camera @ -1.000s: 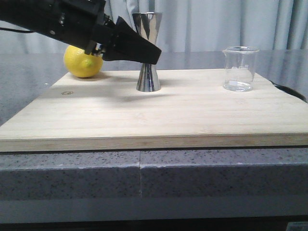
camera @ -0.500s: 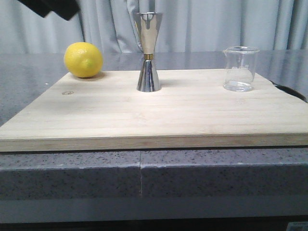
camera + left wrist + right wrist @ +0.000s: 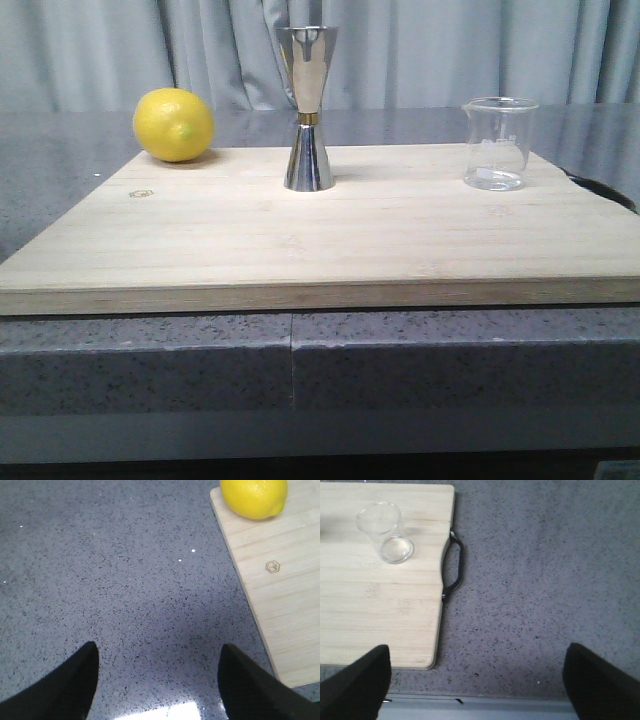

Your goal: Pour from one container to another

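Lemon (image 3: 174,124) yellow; jigger (image 3: 307,108) shiny steel, brass waist; beaker (image 3: 497,143) clear; board (image 3: 320,230) pale wood.

Place: probably a staged kitchen or bar counter that is serving as a robot test bench, though nothing is settling it firmly.
Counter: a grey speckled stone-look worktop (image 3: 125,580) is running under everything.
Board: a pale bamboo cutting board (image 3: 330,235) with a dark side handle (image 3: 454,569) is lying on it.
Wares: a lemon (image 3: 174,124), a steel double jigger (image 3: 308,108) and a small glass beaker (image 3: 497,143) are standing on the board.
Backdrop: grey pleated curtains (image 3: 450,50) are hanging behind.
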You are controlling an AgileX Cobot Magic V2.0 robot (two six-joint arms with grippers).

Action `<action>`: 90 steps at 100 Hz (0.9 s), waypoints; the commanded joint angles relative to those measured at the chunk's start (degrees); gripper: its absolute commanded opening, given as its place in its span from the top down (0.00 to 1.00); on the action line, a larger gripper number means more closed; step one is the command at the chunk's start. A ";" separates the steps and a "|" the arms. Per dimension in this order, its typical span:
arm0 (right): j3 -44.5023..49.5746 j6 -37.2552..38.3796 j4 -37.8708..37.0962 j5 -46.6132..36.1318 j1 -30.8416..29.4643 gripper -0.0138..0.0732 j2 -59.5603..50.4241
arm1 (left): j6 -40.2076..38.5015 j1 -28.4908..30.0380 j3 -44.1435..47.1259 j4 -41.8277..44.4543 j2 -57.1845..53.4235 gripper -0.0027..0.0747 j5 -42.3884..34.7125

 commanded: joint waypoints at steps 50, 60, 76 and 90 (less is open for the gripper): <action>4.44 -2.98 -3.27 -12.38 -0.26 0.12 -11.97 | -10.29 0.11 26.88 -0.83 -30.51 0.37 -8.40; 5.33 -2.98 -3.27 -11.86 -0.26 0.12 -13.75 | -10.29 0.11 28.05 -3.10 -31.37 0.37 -8.82; 5.42 -2.98 -3.27 -10.41 -0.26 0.17 -13.87 | -10.29 0.11 28.08 -3.00 -31.37 0.39 -10.62; 5.42 -2.98 -3.27 -10.31 -0.26 0.47 -13.87 | -10.29 0.11 28.08 -3.10 -31.37 0.57 -13.02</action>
